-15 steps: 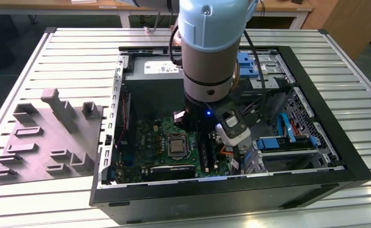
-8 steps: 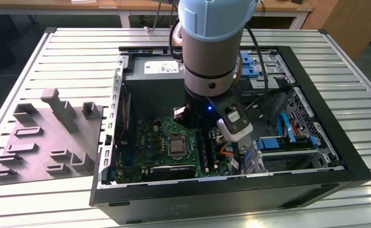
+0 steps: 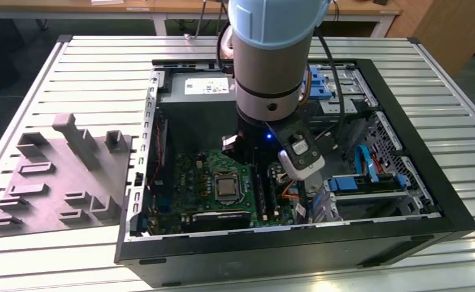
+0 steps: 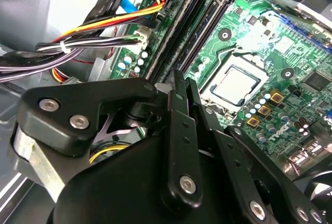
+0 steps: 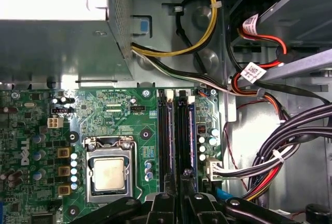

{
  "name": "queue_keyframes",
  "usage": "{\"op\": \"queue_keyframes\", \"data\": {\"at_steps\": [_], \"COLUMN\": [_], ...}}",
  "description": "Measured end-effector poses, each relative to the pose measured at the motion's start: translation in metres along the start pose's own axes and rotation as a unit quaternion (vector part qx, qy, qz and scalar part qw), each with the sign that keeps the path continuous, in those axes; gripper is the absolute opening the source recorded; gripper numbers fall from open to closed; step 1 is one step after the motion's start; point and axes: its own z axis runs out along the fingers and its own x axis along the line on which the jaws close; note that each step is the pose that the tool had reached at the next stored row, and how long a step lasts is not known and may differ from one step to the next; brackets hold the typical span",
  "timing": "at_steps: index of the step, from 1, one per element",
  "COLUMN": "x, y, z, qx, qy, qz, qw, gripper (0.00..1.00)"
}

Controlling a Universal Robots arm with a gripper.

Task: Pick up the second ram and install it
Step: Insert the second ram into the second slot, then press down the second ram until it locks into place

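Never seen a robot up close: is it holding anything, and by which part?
It cannot be told. The gripper hangs right over the motherboard's long black slots, its own body hiding any hold.

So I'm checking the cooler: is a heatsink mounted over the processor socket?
No: in the first wrist view the processor lies bare in its socket, metal lid exposed.

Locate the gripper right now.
In the first wrist view the gripper hangs over the motherboard's long black slots, between the CPU socket and the cable bundle.
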Motion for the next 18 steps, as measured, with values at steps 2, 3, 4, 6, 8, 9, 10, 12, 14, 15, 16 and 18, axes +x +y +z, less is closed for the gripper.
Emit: {"op": "queue_keyframes", "data": {"at_steps": [2,3,4,6,8,9,10,12,14,15,16,18], "x": [0.0000,0.0000,0.0000,0.0000,-0.0001,-0.0001,-0.0002,-0.0002,-0.0002,-0.0002,-0.0002,-0.0003], "y": [0.0000,0.0000,0.0000,0.0000,0.0000,0.0001,0.0001,0.0002,0.0002,0.0002,0.0002,0.0002], "z": [-0.0002,-0.0003,-0.0004,-0.0006,-0.0008,-0.0016,-0.0023,-0.0025,-0.0027,-0.0028,-0.0028,-0.0030], "qx": [0.0000,0.0000,0.0000,0.0000,0.0000,0.0000,0.0000,0.0000,0.0000,0.0000,0.0000,0.0001], "qy": [0.0000,0.0000,0.0000,0.0000,0.0000,0.0000,0.0000,0.0000,0.0000,0.0000,0.0000,0.0000], "qz": [0.000,0.000,0.000,0.000,0.000,0.000,0.000,0.000,0.000,0.000,0.000,0.000], "qw": [1.0000,1.0000,1.0000,1.0000,1.0000,1.0000,1.0000,1.0000,1.0000,1.0000,1.0000,1.0000], "gripper": [0.17,0.11,0.11,0.10,0.10,0.10,0.10,0.10,0.10,0.10,0.10,0.10]}}
